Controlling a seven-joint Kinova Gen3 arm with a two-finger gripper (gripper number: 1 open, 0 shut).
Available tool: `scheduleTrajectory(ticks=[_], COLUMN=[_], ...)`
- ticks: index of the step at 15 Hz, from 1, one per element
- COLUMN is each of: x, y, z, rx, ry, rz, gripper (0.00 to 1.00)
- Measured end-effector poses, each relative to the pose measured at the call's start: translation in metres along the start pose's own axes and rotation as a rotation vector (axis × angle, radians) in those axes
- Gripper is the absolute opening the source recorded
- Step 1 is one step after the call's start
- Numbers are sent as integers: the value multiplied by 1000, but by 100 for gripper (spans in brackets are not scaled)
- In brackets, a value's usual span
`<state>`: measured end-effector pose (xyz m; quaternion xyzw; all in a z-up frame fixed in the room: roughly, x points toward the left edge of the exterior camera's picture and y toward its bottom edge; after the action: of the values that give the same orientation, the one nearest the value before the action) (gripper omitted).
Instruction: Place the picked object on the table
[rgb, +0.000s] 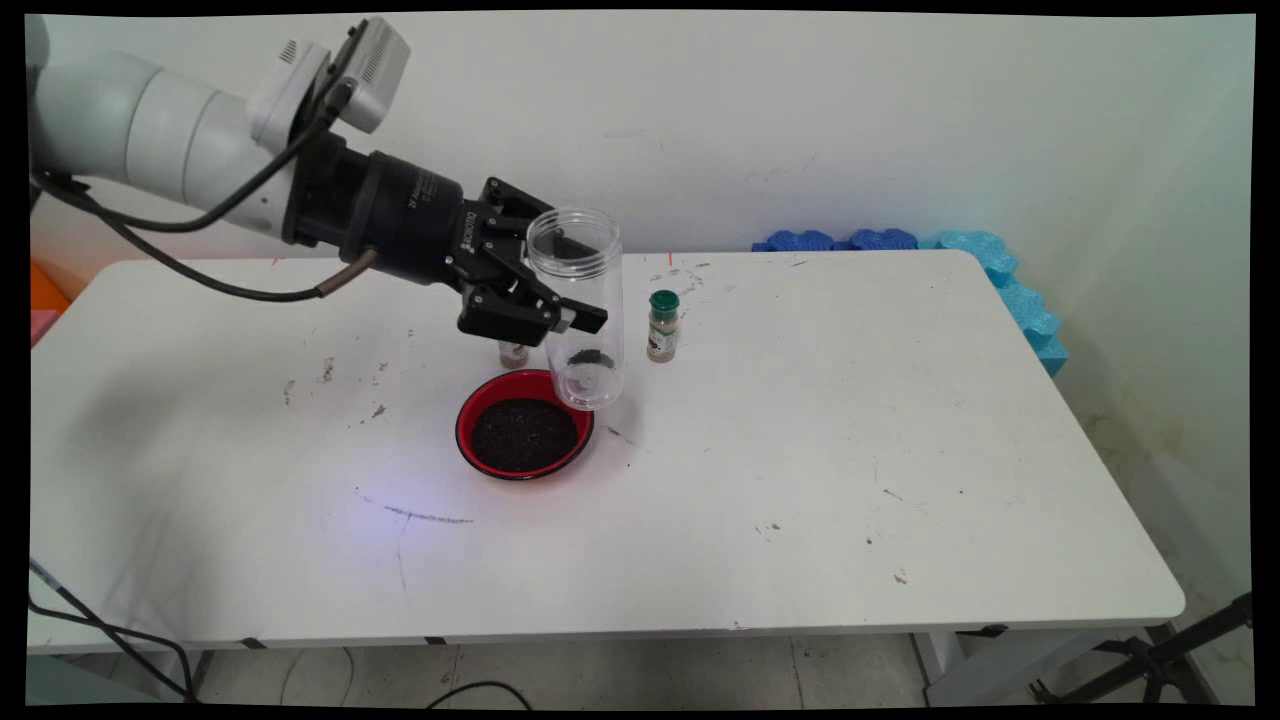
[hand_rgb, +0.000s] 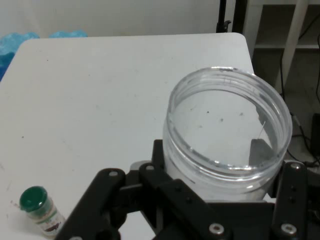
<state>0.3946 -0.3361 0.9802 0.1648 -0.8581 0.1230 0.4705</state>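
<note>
White lettering reading ROBOTIQ on the black gripper (rgb: 580, 290) body near the finger linkage, a further short line of white print on the black wrist collar behind it, too small to read, label on the green-capped spice bottle (rgb: 662, 326) illegible

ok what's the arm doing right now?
The gripper is shut on a clear plastic jar, held upright and open-mouthed above the far right rim of a red bowl filled with dark grains. A few grains sit in the jar's bottom. A green-capped spice bottle stands to its right, apart from it, on the white table.
</note>
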Motion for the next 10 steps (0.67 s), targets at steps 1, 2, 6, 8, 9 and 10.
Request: scheduleTrajectory(ticks=[1, 2, 6, 8, 9, 10], x=[-1, -1, -6, -11, -13, -16], y=[0, 1, 6, 9, 10, 12], z=[2, 4, 16, 25, 30, 35], rx=[3, 5, 17, 26, 29, 32], ry=[-1, -2, -1, -1, -1, -1], rz=[0, 0, -9, -20, -26, -33], gripper=[0, 0, 0, 0, 0, 0])
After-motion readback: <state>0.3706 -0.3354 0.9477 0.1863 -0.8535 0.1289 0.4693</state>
